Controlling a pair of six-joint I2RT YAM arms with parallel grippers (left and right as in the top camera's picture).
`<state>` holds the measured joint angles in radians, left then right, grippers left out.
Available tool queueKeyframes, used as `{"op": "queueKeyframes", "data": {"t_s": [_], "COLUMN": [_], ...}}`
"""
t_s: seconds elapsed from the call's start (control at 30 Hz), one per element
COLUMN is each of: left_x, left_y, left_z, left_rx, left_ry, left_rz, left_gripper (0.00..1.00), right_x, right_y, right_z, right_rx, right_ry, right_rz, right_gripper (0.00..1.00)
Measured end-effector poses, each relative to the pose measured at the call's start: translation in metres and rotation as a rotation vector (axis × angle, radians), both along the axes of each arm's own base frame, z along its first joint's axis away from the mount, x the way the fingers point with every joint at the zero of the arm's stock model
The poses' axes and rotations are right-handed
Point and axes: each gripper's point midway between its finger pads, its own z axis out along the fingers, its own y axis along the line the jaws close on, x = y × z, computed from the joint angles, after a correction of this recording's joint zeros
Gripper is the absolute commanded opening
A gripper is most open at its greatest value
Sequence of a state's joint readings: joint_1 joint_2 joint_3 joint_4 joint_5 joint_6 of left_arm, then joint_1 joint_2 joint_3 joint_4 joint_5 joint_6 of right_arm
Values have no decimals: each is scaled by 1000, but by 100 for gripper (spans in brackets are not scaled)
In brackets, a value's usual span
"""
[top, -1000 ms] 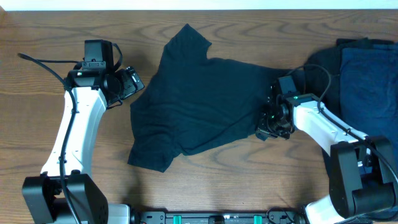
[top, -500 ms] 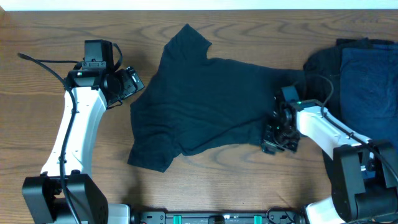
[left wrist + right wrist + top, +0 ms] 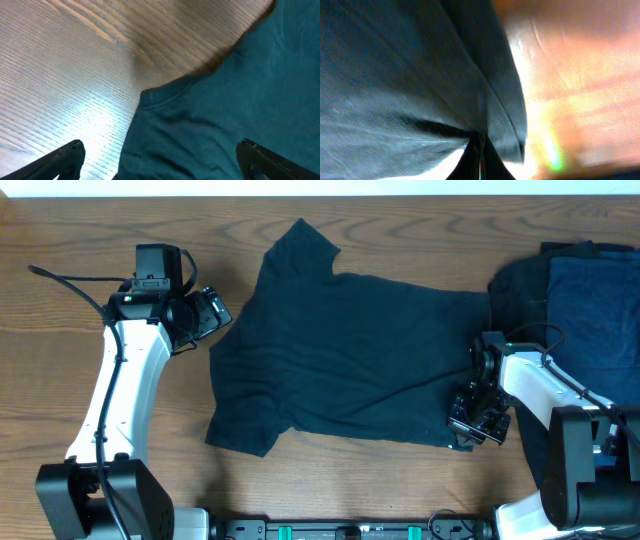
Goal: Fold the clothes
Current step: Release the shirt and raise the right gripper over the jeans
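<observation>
Overhead, the black T-shirt (image 3: 340, 350) lies spread across the middle of the wooden table (image 3: 400, 220), one sleeve pointing to the far edge and another hanging toward the near left. A stack of dark garments (image 3: 585, 300), black beneath navy, sits at the far right, its black layer touching the shirt's right edge. Only this view gives that whole layout.

The right wrist camera adds what the overhead cannot settle. The right gripper (image 3: 479, 155) has its fingers pressed together on a pinch of the shirt's cloth (image 3: 395, 75), with creases fanning out from the grip and bare wood just beside the hem. The left wrist camera shows a stitched edge of the shirt (image 3: 240, 100) lying flat on the wood, with the left gripper (image 3: 162, 165) spread wide above it and holding nothing.

Compared with a second ago, the right gripper (image 3: 465, 430) has travelled to the right and toward the near edge, dragging the shirt's lower right corner with it. That side of the shirt now reaches further out and lies flatter. The left gripper (image 3: 210, 312) has not moved; it sits just beside the shirt's left edge.

The held corner is at the right gripper's tips, and the rest of the shirt stretches away to its left.
</observation>
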<state>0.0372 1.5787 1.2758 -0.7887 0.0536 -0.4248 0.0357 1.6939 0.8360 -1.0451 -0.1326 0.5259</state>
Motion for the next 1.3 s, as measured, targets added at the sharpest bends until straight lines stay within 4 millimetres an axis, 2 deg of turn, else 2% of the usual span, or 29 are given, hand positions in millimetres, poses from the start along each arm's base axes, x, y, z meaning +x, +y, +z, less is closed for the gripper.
{"op": "queueKeyframes", "data": {"t_s": [0.13, 0.33, 0.47, 0.53, 0.63, 0.67, 0.73, 0.87, 1.3], "left_x": [0, 0, 0, 0, 0, 0, 0, 0, 0], "left_y": [0, 0, 0, 0, 0, 0, 0, 0, 0], "left_z": [0, 0, 0, 0, 0, 0, 0, 0, 0], "left_rx": [0, 0, 0, 0, 0, 0, 0, 0, 0], "left_ry": [0, 0, 0, 0, 0, 0, 0, 0, 0], "left_rz": [0, 0, 0, 0, 0, 0, 0, 0, 0], "left_gripper": [98, 98, 98, 98, 98, 98, 98, 98, 98], "right_x": [-5, 14, 35, 54, 80, 85, 95, 96, 95], "right_y": [-3, -10, -15, -21, -34, -39, -49, -58, -58], "right_z": [10, 32, 64, 91, 127, 135, 153, 160, 160], "right_rx": [-11, -23, -29, -36, -57, -68, -95, -119, -122], "right_ry": [36, -61, -177, -270, -409, -439, -506, -527, -525], "right_rz": [14, 23, 48, 50, 36, 35, 21, 17, 20], "right_gripper": [2, 4, 5, 9, 39, 52, 99, 99, 99]}}
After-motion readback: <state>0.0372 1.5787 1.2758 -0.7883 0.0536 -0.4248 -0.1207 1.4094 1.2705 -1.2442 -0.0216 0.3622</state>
